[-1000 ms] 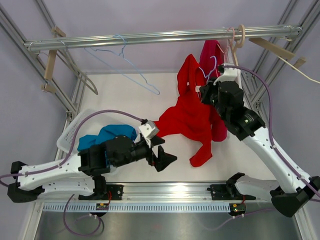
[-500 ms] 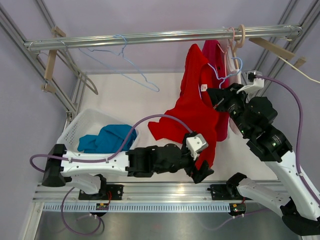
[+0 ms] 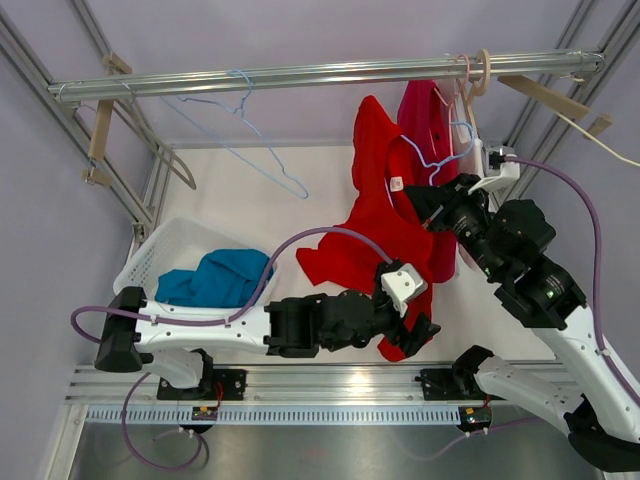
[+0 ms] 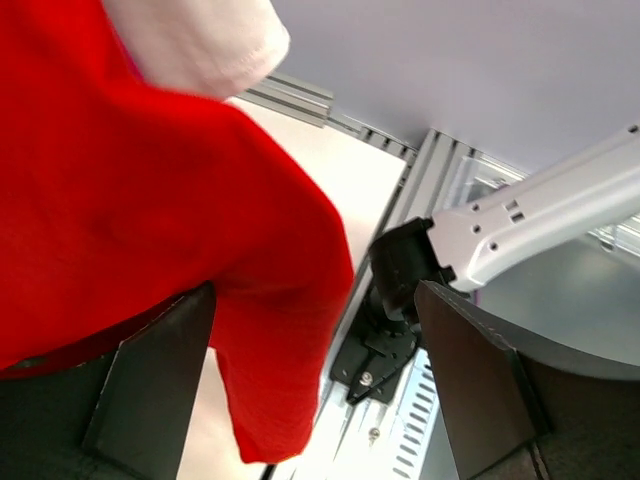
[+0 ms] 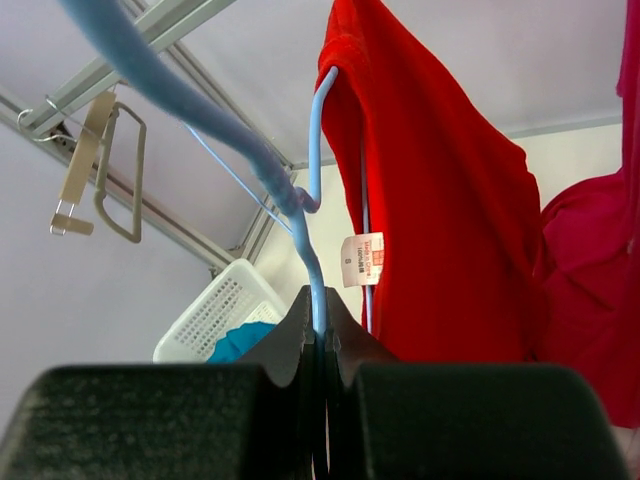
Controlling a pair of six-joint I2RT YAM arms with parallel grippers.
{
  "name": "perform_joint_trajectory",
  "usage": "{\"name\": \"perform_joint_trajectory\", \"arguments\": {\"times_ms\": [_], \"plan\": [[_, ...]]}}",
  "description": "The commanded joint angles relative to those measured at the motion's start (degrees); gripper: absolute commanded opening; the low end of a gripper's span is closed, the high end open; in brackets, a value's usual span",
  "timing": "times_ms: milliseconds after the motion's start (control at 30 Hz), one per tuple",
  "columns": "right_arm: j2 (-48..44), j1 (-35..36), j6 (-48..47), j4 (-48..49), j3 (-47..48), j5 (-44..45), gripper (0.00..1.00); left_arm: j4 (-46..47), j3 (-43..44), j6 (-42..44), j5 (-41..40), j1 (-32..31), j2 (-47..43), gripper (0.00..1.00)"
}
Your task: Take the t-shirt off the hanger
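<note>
Evidently the t-shirt [image 3: 385, 220] is draped by its collar over the hanger [image 5: 180, 100], and its lower part trails down toward the table [image 3: 260, 190]. The hanger wire is pinched between the pressed-together fingers of the right gripper [image 5: 320, 325]. The left gripper [image 4: 310, 350] is set at the low hem. Its fingers are spread, with red cloth lying between them but not clamped. The step in hand is judged to be the grasp of that hem. A full fold should be taken deep between the pads, not a thin edge. The hanger should be held steady while the cloth is drawn down and sideways along the wire arm, so that the collar is slid off rather than snagged.
</note>
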Motion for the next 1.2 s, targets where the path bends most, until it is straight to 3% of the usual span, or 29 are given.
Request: {"name": "perform_joint_trajectory", "arguments": {"times_ms": [0, 133, 233, 367, 400, 567, 767, 1167], "plan": [[-0.94, 1.05, -1.35, 2.65, -0.16, -3.41, 0.00, 5.36, 3.19, 1.64, -5.55, -0.25, 1.17, 0.86], [-1.91, 1.58, -2.23, 1.50, -0.16, -3.07, 0.00, 5.19, 3.80, 2.35, -7.05, -0.25, 2.31, 0.80], [-2.44, 1.66, -3.02, 0.88, 0.28, -4.21, 0.00, 4.23, 5.29, 2.96, -7.75, -0.25, 3.45, 0.61], [-2.43, 1.66, -3.28, -0.17, 0.72, -5.18, 0.00, 4.31, 5.47, 3.40, -8.55, -0.25, 3.28, 0.23], [-2.35, 1.75, -3.37, 0.18, 0.55, -4.48, 0.00, 4.22, 5.47, 3.32, -8.29, -0.34, 3.28, 0.02], [-1.12, 1.75, -4.34, 3.42, 0.55, -0.70, 0.00, 4.31, 4.95, 5.94, 0.57, -3.49, 3.45, 0.00], [2.83, 1.75, -6.53, 15.88, 0.98, 5.98, 0.00, 2.99, 0.74, 5.34, 7.17, -8.24, 4.16, 0.00], [10.31, 0.88, -10.75, 19.61, 11.70, 4.76, 0.00, 2.38, -9.20, -2.39, 10.87, -9.48, 0.47, 0.00]]}}
